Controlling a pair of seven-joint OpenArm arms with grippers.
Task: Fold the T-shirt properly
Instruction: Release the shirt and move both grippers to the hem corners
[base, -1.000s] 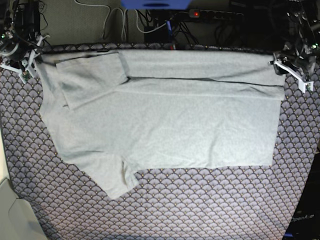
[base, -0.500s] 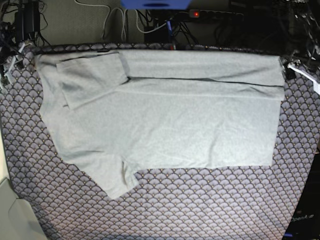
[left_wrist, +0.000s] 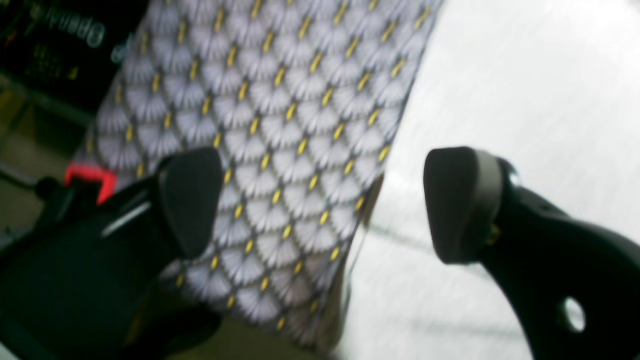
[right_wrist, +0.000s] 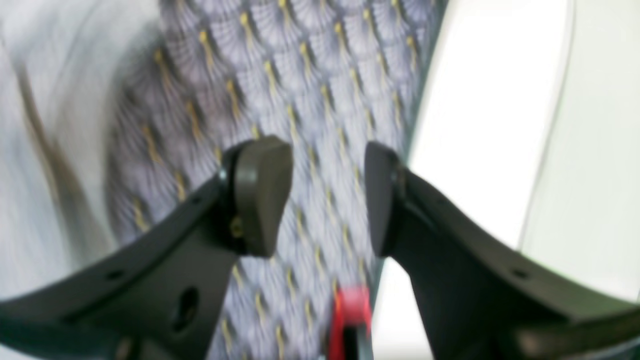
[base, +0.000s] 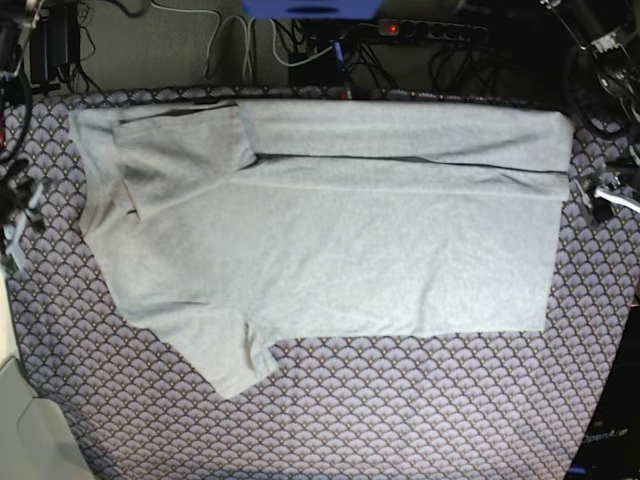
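Observation:
The light grey T-shirt (base: 330, 240) lies flat on the scallop-patterned tablecloth (base: 400, 410). Its far long edge is folded over toward the middle, and the far sleeve (base: 180, 155) lies folded on top. The near sleeve (base: 235, 355) sticks out toward the front. My left gripper (base: 610, 197) hovers off the shirt's right edge, open and empty. In the left wrist view my left gripper (left_wrist: 320, 205) stands over tablecloth beside the T-shirt (left_wrist: 525, 100). My right gripper (base: 15, 235) is left of the shirt. In the right wrist view my right gripper (right_wrist: 327, 195) is open over bare cloth.
Cables and a power strip (base: 420, 30) run behind the table's far edge, next to a blue object (base: 310, 8). A pale grey object (base: 25, 430) sits at the near left corner. The tablecloth's edges lie close beside both grippers.
Both grippers have opened and let go of the shirt's far corners. They have moved outward and toward the front along the table's sides. The folded far band stays lying on the shirt.

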